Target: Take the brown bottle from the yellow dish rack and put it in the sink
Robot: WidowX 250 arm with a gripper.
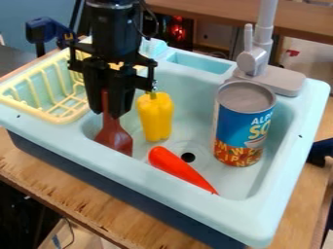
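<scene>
Grips a brown spatula [115,138] by its handle in the black gripper [108,113], left of centre, blade down inside the pale blue sink [84,148]. Has a yellow pepper [155,118] just to the right, a red carrot [179,168] below centre, a can [242,126] farther right.

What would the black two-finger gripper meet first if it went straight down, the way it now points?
The brownish-red spatula in the gripper leads; its head would probably meet the floor or near wall of the light-blue plastic sink first, though depth is unclear.
</scene>
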